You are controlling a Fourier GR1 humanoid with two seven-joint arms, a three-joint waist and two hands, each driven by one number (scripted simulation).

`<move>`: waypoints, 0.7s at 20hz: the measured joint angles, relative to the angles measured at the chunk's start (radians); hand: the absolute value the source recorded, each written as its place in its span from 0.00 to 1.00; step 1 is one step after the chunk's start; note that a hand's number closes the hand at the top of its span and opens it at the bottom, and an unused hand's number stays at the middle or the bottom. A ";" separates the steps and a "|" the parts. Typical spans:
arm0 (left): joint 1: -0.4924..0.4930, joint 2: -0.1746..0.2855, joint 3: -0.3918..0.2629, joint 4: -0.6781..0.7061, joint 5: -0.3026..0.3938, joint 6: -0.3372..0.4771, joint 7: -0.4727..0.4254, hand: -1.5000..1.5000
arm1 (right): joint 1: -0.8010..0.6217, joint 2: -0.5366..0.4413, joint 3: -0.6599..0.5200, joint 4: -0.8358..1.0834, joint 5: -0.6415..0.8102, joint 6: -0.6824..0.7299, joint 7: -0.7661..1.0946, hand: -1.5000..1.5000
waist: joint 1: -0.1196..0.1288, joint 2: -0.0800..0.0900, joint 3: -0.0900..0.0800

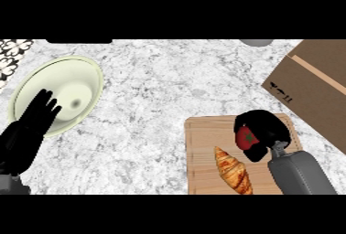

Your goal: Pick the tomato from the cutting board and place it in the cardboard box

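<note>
STEP: grasping, as I judge it | right hand (265,128) is holding its fingers curled round the tomato (245,137), which is sitting on the cutting board (202,155) near a croissant (233,171) | NEXT: calling for a lift, then a carry right to the cardboard box (317,91) (inside not showing) | left hand (30,132) is resting open over a bare plate (74,77)

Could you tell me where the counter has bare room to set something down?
The widest bare patch is the counter between the plate and the cardboard box, above the cutting board. The board's right half is crowded: croissant, tomato, right hand.
</note>
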 measured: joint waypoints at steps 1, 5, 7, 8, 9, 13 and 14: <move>-0.003 -0.002 0.001 0.000 -0.004 0.003 0.000 0.50 | -0.002 -0.005 -0.005 0.003 0.003 -0.001 -0.018 1.00 | 0.000 0.000 0.000; 0.005 -0.017 0.001 0.017 -0.022 -0.005 -0.035 0.50 | -0.009 0.006 -0.009 0.021 0.030 -0.023 -0.048 1.00 | -0.001 0.000 0.000; -0.008 -0.012 0.009 0.022 -0.020 -0.006 -0.024 0.50 | -0.022 0.019 -0.016 0.029 0.037 -0.025 -0.052 1.00 | -0.001 0.000 0.000; -0.016 -0.008 0.013 0.024 -0.019 -0.007 -0.018 0.50 | -0.019 0.015 -0.023 0.037 0.040 -0.032 -0.063 1.00 | -0.001 0.000 0.000; -0.014 -0.015 0.010 0.030 -0.024 -0.006 -0.026 0.50 | -0.010 0.016 -0.026 0.032 0.045 -0.038 -0.067 1.00 | -0.001 0.000 0.000; -0.017 -0.021 0.006 0.010 -0.024 -0.003 -0.001 0.50 | -0.013 0.013 -0.046 0.036 0.055 -0.041 -0.087 1.00 | -0.001 0.000 0.000; -0.015 -0.024 0.009 0.021 -0.025 -0.007 -0.016 0.50 | -0.013 0.008 -0.055 0.030 0.055 -0.038 -0.090 1.00 | -0.002 0.000 0.001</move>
